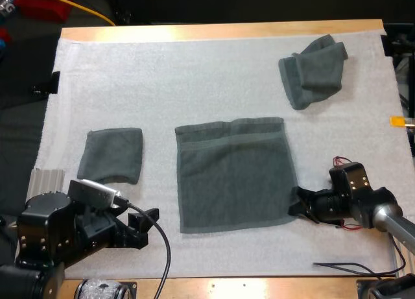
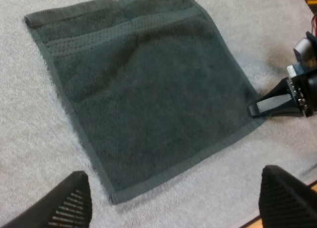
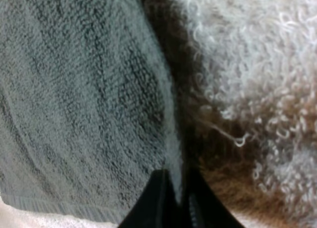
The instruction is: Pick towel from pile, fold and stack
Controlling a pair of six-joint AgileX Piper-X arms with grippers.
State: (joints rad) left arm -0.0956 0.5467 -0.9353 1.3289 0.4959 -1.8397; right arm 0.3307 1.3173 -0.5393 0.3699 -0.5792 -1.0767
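Note:
A dark grey-green towel (image 1: 233, 176) lies spread flat on the middle of the mat. My right gripper (image 1: 296, 204) is low at its near right corner, and in the right wrist view its fingers (image 3: 156, 201) are pinched on the towel's edge (image 3: 171, 139). Off the towel's near left corner, my left gripper (image 1: 146, 224) stands open, its fingers (image 2: 74, 201) wide apart high above the bare mat. The left wrist view also shows the right gripper (image 2: 267, 104) at the towel's corner. A folded towel (image 1: 111, 155) lies to the left, and a crumpled one (image 1: 314, 69) at the far right.
The white mat (image 1: 194, 72) covers most of the wooden table (image 1: 214, 30). A ribbed grey block (image 1: 45, 180) sits at the mat's left edge. A loose dark cable (image 1: 343, 268) lies near the front right.

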